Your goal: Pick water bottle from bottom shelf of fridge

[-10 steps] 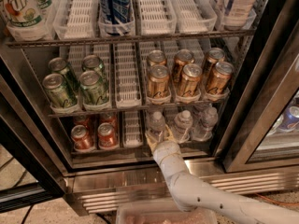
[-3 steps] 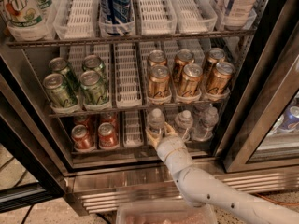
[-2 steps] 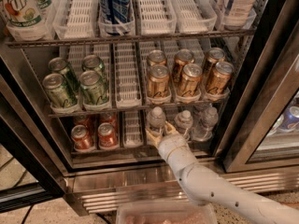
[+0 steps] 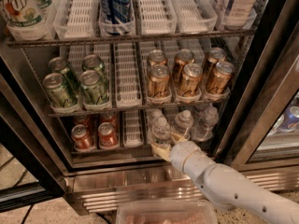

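Note:
The fridge [image 4: 122,189] stands open, its ribbed steel base panel below the racks. On the bottom shelf [image 4: 132,129], a small clear water bottle [image 4: 161,129] with a white cap is held at the front of a lane, right of centre. My gripper [image 4: 167,143] reaches in from the lower right on a white arm and sits at this bottle's base, gripping it. Two more clear bottles [image 4: 184,122] stand just to the right and behind.
Red cans [image 4: 84,137] stand at the left of the bottom shelf. Gold cans [image 4: 188,78] and green cans [image 4: 74,85] fill the rack above. The dark door frame [image 4: 261,107] rises at the right. A clear plastic bin [image 4: 166,213] sits below the arm.
The gripper and arm have shifted slightly to the right at the bottle's base. The bottle appears to have moved a little with them. The cans have not moved.

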You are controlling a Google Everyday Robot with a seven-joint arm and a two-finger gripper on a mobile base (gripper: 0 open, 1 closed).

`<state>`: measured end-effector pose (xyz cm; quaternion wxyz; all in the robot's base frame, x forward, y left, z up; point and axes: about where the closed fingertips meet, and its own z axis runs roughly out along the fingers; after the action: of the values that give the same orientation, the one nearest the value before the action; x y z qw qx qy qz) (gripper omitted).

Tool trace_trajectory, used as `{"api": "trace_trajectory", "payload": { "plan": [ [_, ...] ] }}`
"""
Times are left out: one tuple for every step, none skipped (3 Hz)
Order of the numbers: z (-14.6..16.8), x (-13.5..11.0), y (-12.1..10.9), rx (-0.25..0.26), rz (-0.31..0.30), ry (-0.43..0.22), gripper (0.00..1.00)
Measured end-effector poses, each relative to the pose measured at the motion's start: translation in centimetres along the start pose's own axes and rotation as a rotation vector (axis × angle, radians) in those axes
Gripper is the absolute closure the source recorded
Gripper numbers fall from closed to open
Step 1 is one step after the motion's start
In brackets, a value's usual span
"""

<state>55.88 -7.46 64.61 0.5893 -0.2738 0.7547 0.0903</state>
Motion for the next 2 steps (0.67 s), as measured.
{"api": "trace_trajectory", "payload": {
  "plan": [
    [-3.1, 1.6, 1.5, -0.106, -0.04, 0.054, 1.0],
    [-4.8, 1.9, 2.4, -0.212, -0.072, 0.05, 1.0]
  ]
}}
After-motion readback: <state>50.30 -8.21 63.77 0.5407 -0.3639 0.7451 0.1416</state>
